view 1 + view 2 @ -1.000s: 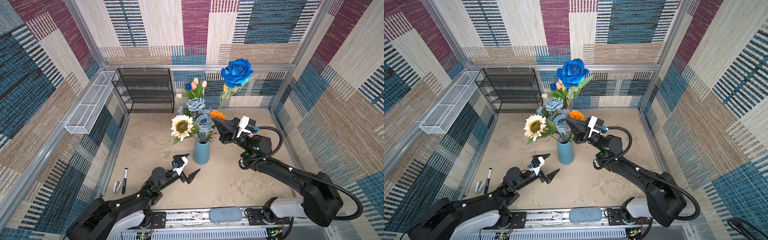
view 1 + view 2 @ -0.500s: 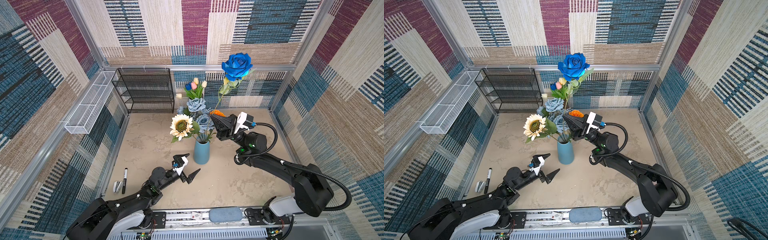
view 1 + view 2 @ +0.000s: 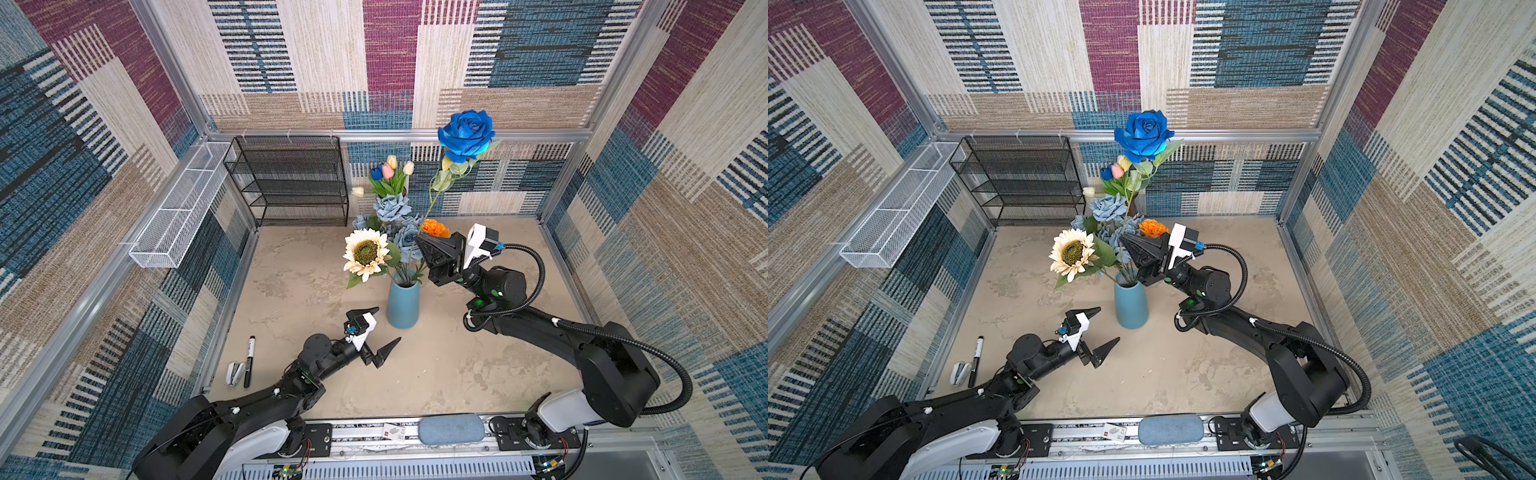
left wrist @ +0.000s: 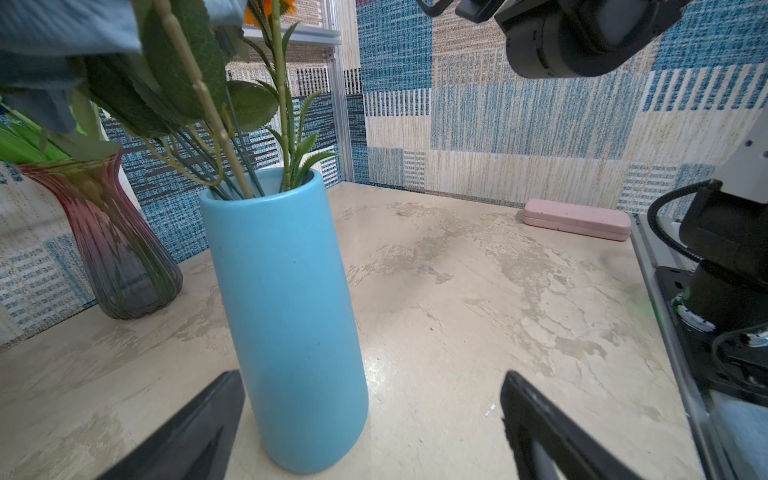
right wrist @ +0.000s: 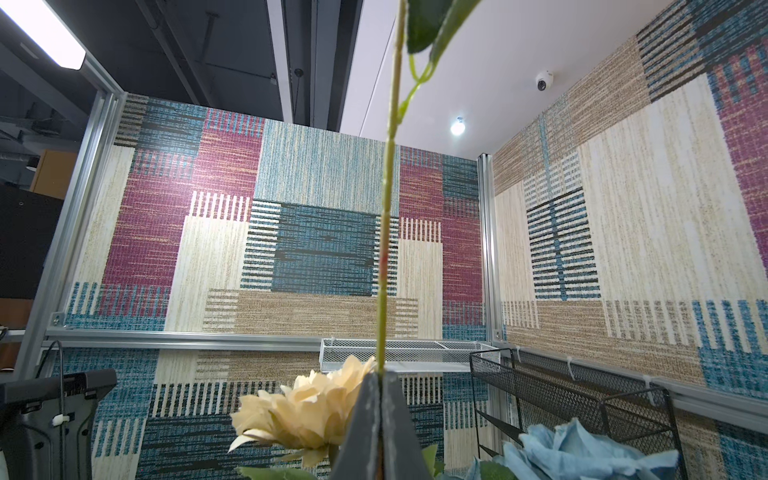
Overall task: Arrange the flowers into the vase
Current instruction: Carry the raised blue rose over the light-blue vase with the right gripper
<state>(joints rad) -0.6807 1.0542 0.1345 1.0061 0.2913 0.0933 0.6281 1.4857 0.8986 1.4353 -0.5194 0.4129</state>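
Over the last second the right gripper has carried the deep-blue rose leftward, in against the bouquet above the vase; the left arm has not stirred.

In both top views that gripper is pinched onto the rose's stem just beside the orange bloom. The blossom rides high over the cream sunflower and dusty-blue roses standing in the vase (the tulips stand behind). The left gripper sits low near the vase's foot, jaws spread wide, holding nothing.

In the left wrist view the vase stands upright just ahead of the parted fingers. Several green stems enter its mouth; which one is the rose's I cannot tell. A red-tinted glass vase stands beyond it.

In the right wrist view the fingertips press together on the green stem, which rises straight from them.
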